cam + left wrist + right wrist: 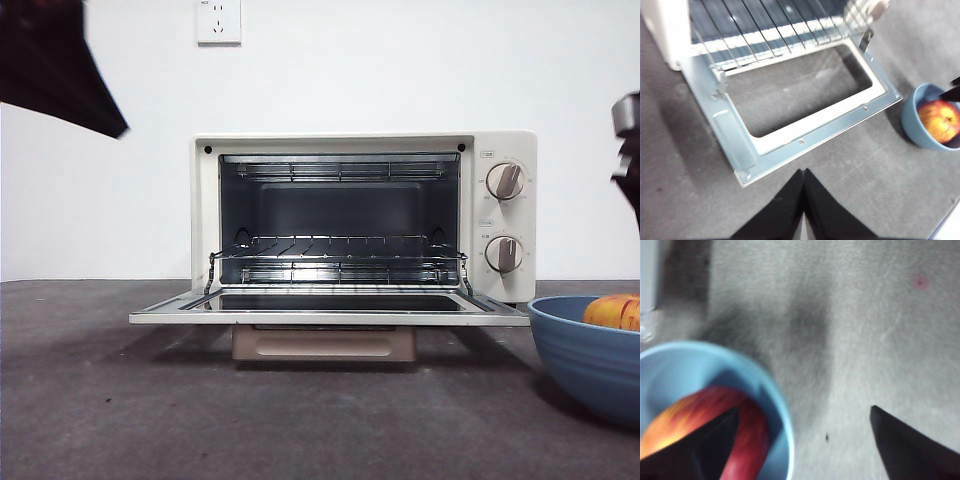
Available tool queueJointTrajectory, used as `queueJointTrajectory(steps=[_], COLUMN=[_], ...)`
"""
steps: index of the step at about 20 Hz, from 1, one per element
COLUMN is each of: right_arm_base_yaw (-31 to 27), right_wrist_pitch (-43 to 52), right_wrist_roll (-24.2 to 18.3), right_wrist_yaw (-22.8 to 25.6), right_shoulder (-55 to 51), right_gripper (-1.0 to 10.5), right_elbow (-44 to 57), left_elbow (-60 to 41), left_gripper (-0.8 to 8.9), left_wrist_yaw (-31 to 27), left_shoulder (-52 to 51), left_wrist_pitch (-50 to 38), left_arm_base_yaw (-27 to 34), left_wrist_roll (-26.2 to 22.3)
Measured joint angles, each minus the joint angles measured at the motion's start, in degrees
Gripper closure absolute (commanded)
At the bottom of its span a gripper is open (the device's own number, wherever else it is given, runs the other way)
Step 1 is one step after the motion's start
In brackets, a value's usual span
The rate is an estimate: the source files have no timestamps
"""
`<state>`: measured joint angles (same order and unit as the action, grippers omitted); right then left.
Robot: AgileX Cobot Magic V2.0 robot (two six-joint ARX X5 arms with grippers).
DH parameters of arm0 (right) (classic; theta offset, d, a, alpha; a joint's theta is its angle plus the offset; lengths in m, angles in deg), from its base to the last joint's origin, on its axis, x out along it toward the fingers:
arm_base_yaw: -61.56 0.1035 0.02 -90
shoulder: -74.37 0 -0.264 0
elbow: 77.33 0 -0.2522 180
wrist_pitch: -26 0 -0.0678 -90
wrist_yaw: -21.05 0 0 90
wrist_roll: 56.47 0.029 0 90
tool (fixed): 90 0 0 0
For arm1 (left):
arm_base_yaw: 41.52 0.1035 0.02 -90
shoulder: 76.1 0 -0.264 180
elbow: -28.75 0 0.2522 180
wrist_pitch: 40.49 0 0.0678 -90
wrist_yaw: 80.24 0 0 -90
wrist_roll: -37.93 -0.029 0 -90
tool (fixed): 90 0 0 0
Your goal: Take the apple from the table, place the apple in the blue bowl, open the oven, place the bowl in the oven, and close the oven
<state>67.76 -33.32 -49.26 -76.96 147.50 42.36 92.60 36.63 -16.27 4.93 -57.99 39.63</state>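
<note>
There is one oven (365, 225) at the far middle of the table (120, 400). Its door (330, 308) is down flat and wide open. Inside sits one wire rack (338, 262). Two knobs (504, 181) sit on its right side, one above the other. One white wall plug (218, 20) is on the wall above it.

There is one blue bowl (590, 355) on the table, near and to the right of the oven. One apple (613, 312) lies inside the bowl, red and yellow.

There are two grippers. The left gripper (803, 172) hangs over the table on the near side of the open door. Its two black jaws are pressed together and it holds nothing. In the front view it is likely the dark shape at the top left corner.

The right gripper (802, 412) is over the bowl's edge. Its two jaws are spread wide apart. One jaw is over the apple and the other is over the bare table. It holds nothing.
</note>
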Motion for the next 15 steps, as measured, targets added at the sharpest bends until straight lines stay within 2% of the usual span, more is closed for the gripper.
queueJointTrajectory(steps=[4, 7, 11, 15], right_arm_base_yaw=[-0.02, 0.31, 0.55, 0.68], right_wrist_pitch=[1.77, 2.56, 2.93, 3.43], right_wrist_roll=[-0.07, -0.37, -0.42, -0.39], right_wrist_yaw=[-1.03, -1.09, -4.13, -4.42], right_shoulder=[4.31, 5.99, 6.25, 6.19], right_gripper=[7.0, 8.0, 8.8, 9.4], right_elbow=[0.00, 0.00, 1.86, 3.19], left_elbow=[-4.35, -4.92, -4.96, -4.94], left_gripper=[8.06, 8.06, 8.06, 8.06], left_wrist_yaw=[0.07, 0.07, 0.07, 0.04], left_shoulder=[-10.69, -15.93, -20.44, -21.62], left_wrist_pitch=[-0.17, 2.93, 3.89, 3.93], left_arm_base_yaw=[0.33, 0.33, 0.33, 0.33], left_wrist_roll=[3.50, 4.92, 6.03, 6.67])
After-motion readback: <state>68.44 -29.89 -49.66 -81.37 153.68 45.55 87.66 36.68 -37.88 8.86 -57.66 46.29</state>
